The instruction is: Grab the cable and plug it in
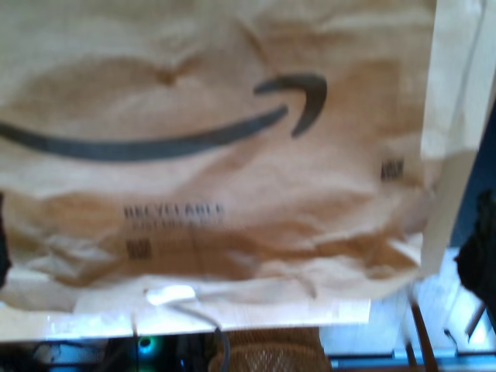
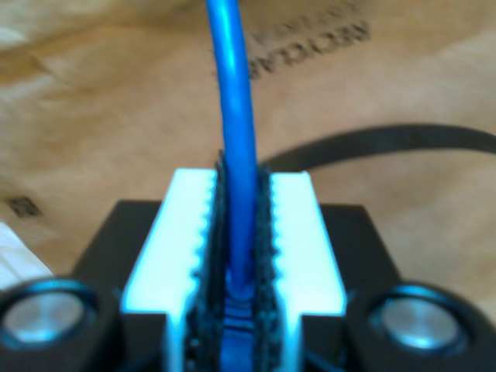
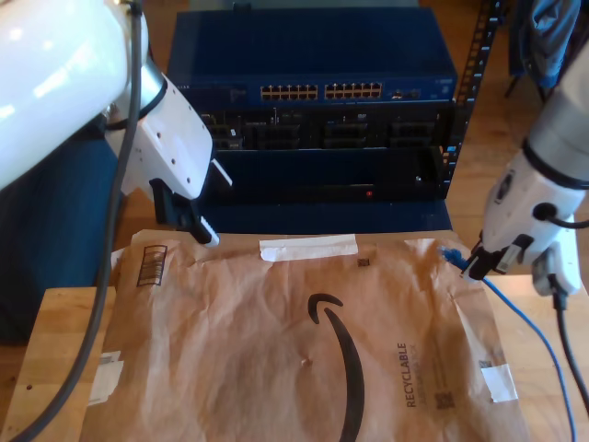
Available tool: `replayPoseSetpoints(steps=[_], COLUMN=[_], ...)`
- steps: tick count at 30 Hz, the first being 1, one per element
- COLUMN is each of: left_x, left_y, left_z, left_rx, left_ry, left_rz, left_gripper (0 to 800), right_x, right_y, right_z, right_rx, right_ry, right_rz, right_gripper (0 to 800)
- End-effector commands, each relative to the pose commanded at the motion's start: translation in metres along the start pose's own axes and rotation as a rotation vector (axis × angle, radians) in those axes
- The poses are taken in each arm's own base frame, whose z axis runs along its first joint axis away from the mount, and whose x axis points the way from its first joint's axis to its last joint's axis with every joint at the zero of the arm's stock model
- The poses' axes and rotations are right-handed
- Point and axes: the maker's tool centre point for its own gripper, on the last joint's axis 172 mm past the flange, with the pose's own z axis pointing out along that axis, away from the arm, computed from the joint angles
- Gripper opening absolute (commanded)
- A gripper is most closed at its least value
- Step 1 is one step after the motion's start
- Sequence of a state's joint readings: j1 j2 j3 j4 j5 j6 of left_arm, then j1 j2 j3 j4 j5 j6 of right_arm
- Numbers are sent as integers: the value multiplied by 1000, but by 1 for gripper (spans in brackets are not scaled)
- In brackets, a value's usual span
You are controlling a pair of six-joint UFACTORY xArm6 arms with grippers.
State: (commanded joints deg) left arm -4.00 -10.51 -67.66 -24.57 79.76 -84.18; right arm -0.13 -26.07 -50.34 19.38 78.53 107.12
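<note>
Brown paper mailer, nearest the exterior camera, covers the wooden table. My second gripper, at about 3 o'clock in the exterior view, has its ribbed white pads pressed together on the cable, pinched just behind its plug, presumably so the plug leads toward the network switch at 12 o'clock. My first gripper hangs at 9 o'clock; it is spread open.

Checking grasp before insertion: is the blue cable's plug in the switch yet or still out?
Out. My second gripper is shut on the cable, its plug in the air over the paper bag, short of the switch.
</note>
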Motion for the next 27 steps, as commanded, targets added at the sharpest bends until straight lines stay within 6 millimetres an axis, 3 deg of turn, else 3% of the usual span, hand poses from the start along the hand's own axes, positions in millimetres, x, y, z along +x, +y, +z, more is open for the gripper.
replayPoseSetpoints(steps=[5, 11, 20, 27], left_x=[-6, -37, -78, -88], left_y=[-3, 4, 6, 3], left_z=[-4, -33, -87, -99], left_rx=[5, -31, -80, -86], left_ry=[-17, -92, -141, -155], left_rz=[3, 23, 96, 114], left_gripper=[800, 800, 800, 800], right_x=[-19, -42, -66, -95], right_y=[15, 22, 41, 53], right_z=[-31, -76, -120, -156], right_rx=[0, 56, 98, 117], right_ry=[-45, -90, -151, -219], right_rz=[-28, -69, -123, -169], right_gripper=[6, 6, 6, 6])
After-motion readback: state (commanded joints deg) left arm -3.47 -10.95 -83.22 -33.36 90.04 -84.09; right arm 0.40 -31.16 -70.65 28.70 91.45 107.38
